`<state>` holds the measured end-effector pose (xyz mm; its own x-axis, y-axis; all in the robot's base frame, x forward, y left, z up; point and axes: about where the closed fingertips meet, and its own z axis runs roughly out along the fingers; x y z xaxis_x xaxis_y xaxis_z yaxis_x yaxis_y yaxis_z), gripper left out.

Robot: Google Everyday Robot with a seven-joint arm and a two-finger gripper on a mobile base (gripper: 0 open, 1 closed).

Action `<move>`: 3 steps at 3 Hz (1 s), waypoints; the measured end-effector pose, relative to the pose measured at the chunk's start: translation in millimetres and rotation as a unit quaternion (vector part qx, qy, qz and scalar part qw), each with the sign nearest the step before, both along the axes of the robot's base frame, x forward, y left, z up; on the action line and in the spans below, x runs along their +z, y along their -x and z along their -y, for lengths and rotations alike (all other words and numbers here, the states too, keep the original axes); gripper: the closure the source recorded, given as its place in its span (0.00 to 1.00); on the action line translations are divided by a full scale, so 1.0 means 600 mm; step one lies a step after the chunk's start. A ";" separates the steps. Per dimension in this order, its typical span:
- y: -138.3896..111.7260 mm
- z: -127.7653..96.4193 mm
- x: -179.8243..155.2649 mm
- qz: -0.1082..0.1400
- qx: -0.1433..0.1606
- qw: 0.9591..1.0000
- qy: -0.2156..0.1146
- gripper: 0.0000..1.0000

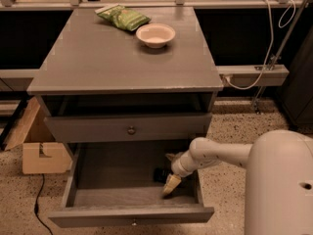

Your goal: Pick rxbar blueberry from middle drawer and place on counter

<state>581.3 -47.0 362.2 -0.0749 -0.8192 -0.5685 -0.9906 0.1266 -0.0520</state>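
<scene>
The middle drawer is pulled out, with its grey floor showing. The rxbar blueberry, a small dark bar, lies on the drawer floor at the right. My gripper is down inside the drawer right beside the bar, its pale tip by the bar's right end. My white arm reaches in from the right. The counter is the grey cabinet top above.
A white bowl and a green snack bag sit at the back of the counter. A drawer front with a dark round knob is shut above the open drawer. A cardboard box stands on the floor at the left. A cable hangs at the right.
</scene>
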 end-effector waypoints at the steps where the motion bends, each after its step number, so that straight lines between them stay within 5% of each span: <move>1: 0.002 0.021 -0.011 -0.009 -0.006 1.000 0.014 0.00; 2: 0.008 0.037 -0.022 -0.014 -0.010 0.999 0.033 0.00; 3: 0.018 0.042 -0.033 -0.018 -0.008 0.999 0.051 0.18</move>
